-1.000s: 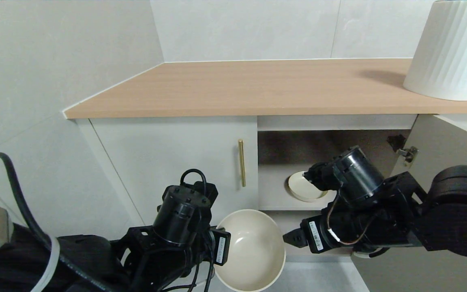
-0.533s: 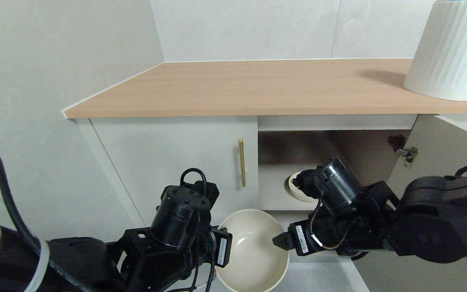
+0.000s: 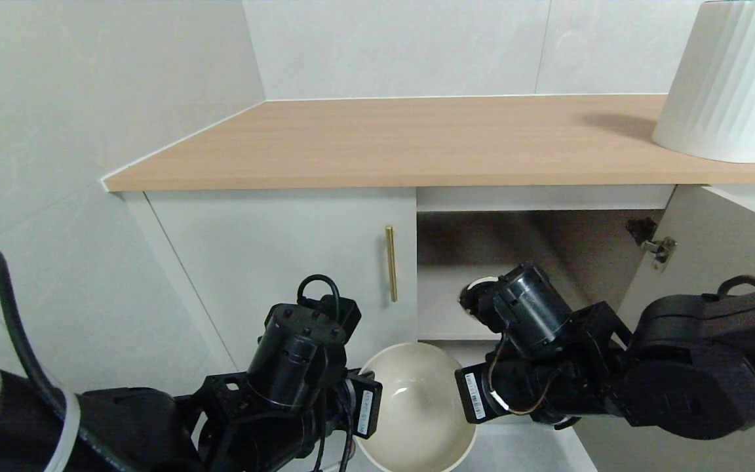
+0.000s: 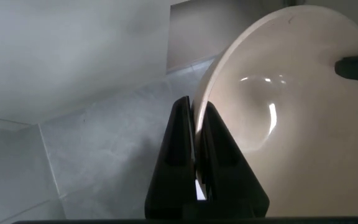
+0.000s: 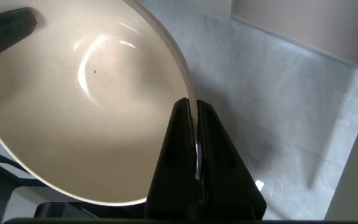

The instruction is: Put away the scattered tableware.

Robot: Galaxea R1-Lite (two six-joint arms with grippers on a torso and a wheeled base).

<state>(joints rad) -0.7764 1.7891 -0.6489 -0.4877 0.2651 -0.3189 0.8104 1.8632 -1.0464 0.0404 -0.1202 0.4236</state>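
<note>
Shifted from cabinet to bowl rim: right gripper, clamped there; left gripper clamped opposite. Stowed inside cabinet: small dish. Outstanding: bowl, before cabinet.

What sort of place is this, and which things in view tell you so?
Most likely a home kitchen: a wooden countertop against tiled walls, a base cabinet below with a brass handle and one open door, and a cream bowl in front of it.
</note>
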